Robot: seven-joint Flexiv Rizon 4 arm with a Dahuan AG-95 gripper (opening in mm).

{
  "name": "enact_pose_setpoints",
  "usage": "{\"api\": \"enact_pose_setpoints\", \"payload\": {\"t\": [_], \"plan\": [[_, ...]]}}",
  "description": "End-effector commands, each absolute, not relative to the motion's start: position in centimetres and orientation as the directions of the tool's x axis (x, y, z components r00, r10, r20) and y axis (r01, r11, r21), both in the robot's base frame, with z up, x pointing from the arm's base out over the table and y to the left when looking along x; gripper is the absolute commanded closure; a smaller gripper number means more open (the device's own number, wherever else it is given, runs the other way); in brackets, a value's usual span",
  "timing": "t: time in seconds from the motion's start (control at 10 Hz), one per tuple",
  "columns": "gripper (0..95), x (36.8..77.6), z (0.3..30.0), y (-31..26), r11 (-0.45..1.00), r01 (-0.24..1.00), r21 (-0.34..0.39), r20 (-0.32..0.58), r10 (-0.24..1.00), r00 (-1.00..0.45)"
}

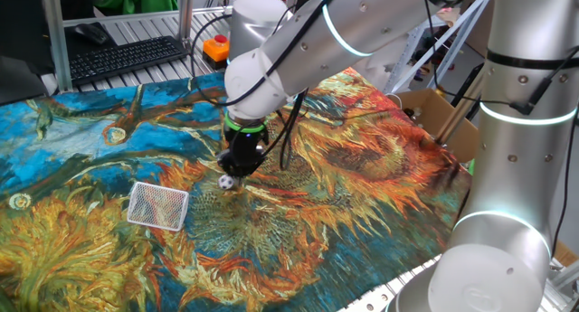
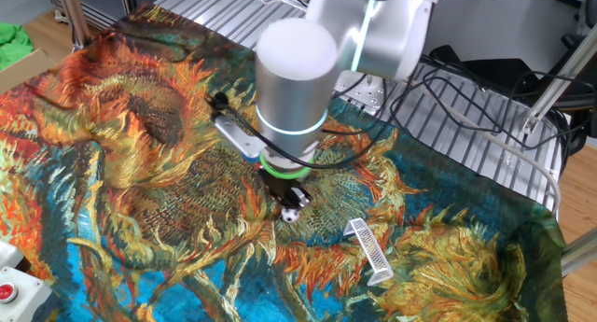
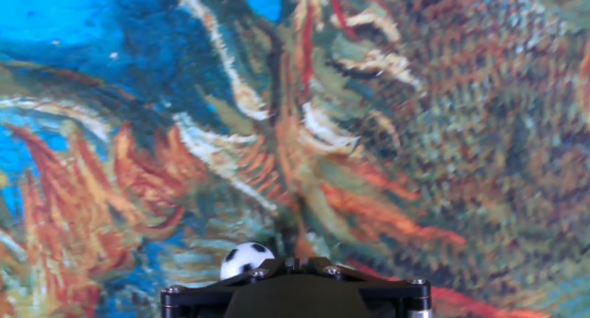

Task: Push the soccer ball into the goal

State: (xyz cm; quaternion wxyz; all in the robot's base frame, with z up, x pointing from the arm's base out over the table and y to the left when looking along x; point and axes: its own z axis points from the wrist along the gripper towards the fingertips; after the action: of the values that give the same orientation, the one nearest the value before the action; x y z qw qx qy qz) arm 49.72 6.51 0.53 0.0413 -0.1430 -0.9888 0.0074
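The soccer ball [image 1: 226,181] is a tiny white ball with black patches on the sunflower-print cloth. It also shows in the other fixed view [image 2: 291,213] and at the bottom of the hand view [image 3: 247,260]. My gripper [image 1: 239,166] stands low over the cloth right beside the ball, touching it or nearly so, with its jaws together and nothing between them. In the hand view the gripper [image 3: 288,261] has the ball just left of its fingertips. The goal [image 1: 157,205], a small white mesh frame, lies on the cloth left of the ball, a few ball-widths away. It also shows in the other fixed view [image 2: 368,248].
A keyboard [image 1: 127,59] and an orange button [image 1: 215,48] sit beyond the cloth's far edge. A cardboard box [image 1: 443,122] stands at the right edge. A red button box [image 2: 7,289] sits at one cloth corner. Cables [image 2: 466,107] lie on the metal table.
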Motion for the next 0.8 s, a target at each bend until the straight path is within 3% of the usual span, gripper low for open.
{"api": "enact_pose_setpoints", "payload": {"t": [0.1,0.8], "plan": [[95.0,49.7,0.7,7.5,0.954,0.298,-0.024,0.082,0.299,-0.951],[95.0,50.6,0.6,10.9,0.935,0.353,-0.020,0.078,0.354,-0.932]]}}
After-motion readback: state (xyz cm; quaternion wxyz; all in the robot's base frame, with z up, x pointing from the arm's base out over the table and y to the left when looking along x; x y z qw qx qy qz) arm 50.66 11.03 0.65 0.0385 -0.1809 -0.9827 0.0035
